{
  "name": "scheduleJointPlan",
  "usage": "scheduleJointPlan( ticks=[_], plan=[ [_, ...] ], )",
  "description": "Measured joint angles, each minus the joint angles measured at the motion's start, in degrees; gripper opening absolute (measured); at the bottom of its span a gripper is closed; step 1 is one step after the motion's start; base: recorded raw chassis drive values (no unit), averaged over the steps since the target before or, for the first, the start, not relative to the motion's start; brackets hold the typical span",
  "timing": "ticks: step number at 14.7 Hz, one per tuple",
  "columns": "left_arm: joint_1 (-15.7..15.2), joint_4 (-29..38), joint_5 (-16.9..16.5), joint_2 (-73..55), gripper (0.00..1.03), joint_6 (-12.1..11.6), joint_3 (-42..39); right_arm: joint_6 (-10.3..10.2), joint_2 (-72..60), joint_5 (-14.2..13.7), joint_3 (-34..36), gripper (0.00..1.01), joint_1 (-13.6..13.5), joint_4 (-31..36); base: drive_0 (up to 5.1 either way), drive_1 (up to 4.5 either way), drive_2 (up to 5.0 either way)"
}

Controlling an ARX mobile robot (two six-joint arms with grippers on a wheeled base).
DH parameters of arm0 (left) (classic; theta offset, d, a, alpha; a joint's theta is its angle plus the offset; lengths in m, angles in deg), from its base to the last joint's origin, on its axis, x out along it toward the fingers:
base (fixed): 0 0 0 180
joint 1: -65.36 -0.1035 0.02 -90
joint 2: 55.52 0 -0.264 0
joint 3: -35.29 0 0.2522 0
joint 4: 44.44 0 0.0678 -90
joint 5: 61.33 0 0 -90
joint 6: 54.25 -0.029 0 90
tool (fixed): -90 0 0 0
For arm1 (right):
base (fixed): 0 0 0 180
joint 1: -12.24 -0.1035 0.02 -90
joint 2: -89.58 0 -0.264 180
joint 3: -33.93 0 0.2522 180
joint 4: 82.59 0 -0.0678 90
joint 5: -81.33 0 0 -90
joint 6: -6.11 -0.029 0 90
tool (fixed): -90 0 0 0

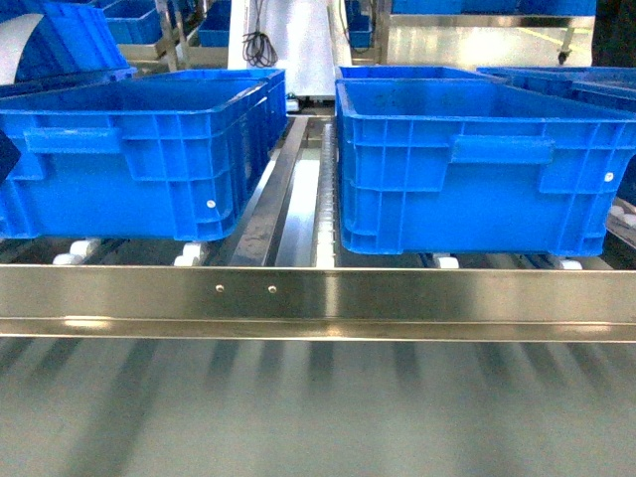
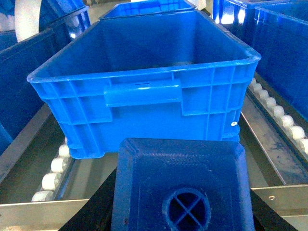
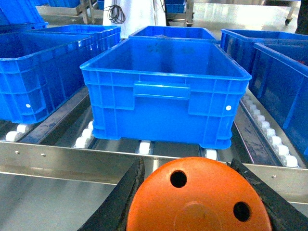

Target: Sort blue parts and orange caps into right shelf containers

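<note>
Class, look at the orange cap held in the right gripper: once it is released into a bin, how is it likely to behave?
The orange cap looks rigid, with a clean round outline and drilled-looking holes, so it probably won't deform in the right gripper. Being round, it may roll if it lands on its side in the bin. Its smooth surface suggests some slipperiness.

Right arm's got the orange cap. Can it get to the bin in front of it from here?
Probably yes. In the right wrist view the orange cap sits between the gripper's fingers, the blue bin stands straight ahead with its top open, and only the low steel rail lies between.
</note>
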Motion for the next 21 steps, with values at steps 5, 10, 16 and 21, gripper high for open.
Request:
scheduleJointPlan(
  ticks=[5,10,16,21],
  plan=[
    [0.00,0.00,0.00,0.00,0.44,0.00,0.00,0.00,0.00,0.00,0.00,0.44,0.00,0.00,0.0,0.00,0.0],
    [0.17,0.02,-0.33,0.07,0.44,-0.02,0.02,23.52,-25.44,-46.82,0.04,0.44,-3.85,40.61,0.0,0.00,0.0],
    [0.00,0.04,-0.09,0.07,0.44,0.00,0.02,81.96,-41.53,-73.75,-8.13,0.44,9.79,50.82,0.0,0.00,0.0],
    [-0.11,0.22,0.20,0.07,0.44,-0.02,0.04,39.47,3.54,-5.86,2.10,0.44,15.58,7.85,0.0,0.00,0.0]
  ],
)
